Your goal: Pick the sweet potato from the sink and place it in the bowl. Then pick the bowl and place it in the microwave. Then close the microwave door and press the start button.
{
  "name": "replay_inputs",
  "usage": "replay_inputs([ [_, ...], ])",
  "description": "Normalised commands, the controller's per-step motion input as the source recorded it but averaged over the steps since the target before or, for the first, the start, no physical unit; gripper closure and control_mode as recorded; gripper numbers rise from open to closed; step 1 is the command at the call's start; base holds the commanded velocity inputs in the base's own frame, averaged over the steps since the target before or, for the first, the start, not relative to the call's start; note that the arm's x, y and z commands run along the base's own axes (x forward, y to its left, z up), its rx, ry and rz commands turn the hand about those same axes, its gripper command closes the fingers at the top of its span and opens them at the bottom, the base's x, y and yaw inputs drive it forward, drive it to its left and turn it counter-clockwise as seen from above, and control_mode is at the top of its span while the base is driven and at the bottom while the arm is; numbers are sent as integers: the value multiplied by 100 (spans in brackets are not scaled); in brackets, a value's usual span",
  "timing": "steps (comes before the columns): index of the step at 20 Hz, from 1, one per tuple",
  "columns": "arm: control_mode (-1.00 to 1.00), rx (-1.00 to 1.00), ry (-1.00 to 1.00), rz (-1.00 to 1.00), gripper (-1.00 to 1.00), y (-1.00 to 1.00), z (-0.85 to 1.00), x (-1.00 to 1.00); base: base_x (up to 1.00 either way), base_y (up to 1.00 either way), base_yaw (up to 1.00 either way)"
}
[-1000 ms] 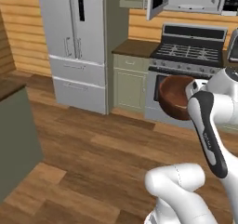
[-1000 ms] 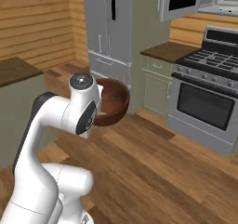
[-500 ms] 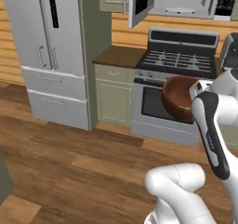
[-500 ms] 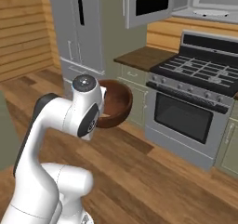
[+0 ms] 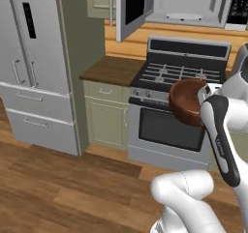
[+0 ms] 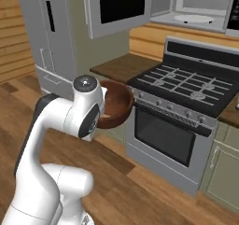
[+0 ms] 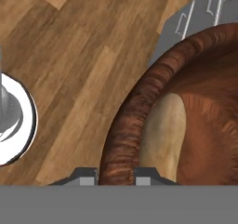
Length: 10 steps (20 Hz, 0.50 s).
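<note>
My gripper [image 7: 116, 174] is shut on the rim of the dark reddish-brown bowl [image 7: 134, 114], one finger on each side of the wall. Inside the bowl lies the sweet potato [image 7: 162, 135], pale tan in the hand view. The arm carries the bowl [image 5: 186, 101] in the air in front of the stove, about level with the cooktop; it also shows as the bowl [image 6: 116, 108] beside the white wrist. Above the stove the microwave [image 5: 191, 2] stands open, with its white turntable plate [image 6: 193, 18] showing. The microwave door [image 5: 131, 7] is swung out to the left. The sink is out of view.
A black stove [image 5: 181, 75] with an oven door [image 6: 168, 137] sits right ahead. Left of it are a wooden counter [image 5: 114, 67] over pale green cabinets and a tall grey fridge [image 5: 34, 58]. Wooden floor [image 5: 58, 188] spreads below.
The base has driven closer to the stove and microwave, so the whole scene has shifted left and grown larger. The bowl stays in the gripper, held the same way.
</note>
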Motion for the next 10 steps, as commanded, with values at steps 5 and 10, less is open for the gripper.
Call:
replay_inputs([
  [5,100,0,0,0,100,0,0,0,71,-56,0],
  [10,100,0,0,0,100,0,0,0,35,-72,0],
])
